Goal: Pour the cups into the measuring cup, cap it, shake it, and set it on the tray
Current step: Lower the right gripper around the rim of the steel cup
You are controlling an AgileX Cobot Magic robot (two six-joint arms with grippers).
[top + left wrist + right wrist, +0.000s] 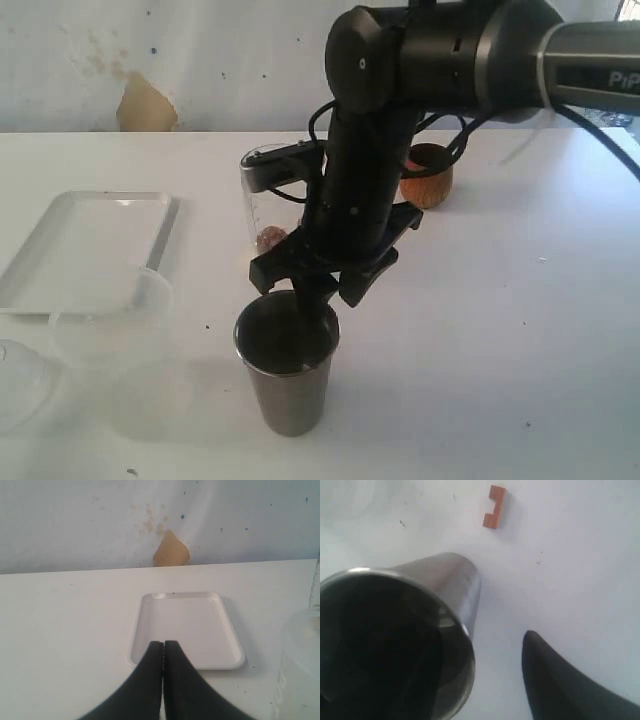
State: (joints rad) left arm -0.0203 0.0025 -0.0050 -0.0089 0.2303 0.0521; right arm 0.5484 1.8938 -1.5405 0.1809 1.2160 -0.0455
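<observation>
1. The right gripper (322, 298) is hanging nose-down over the steel tumbler (287, 372) in the lower middle of the exterior view. Its jaws are standing apart and straddling the rim: one finger is dipping inside, while the other finger (560, 680) is sitting clear of the outer wall, so nothing is being clamped.
2. The left gripper (163, 650) is sitting with its jaws pressed together, empty, and pointing toward the tray (187, 625).
3. The tumbler is standing upright on the tabletop (480, 330). Its inside is too dark to tell whether it is holding anything.
4. A clear cup (258, 190) with brown contents is standing just behind it, partly hidden by the arm. The wooden cup (428, 178) is sitting to the right of that, and the tray is lying at the left edge.
5. The pour from the steel tumbler seems to be the step in hand. The next move is calling for the jaws to close on the wall, then a lift and a careful tip over the measuring cup's wide mouth.
</observation>
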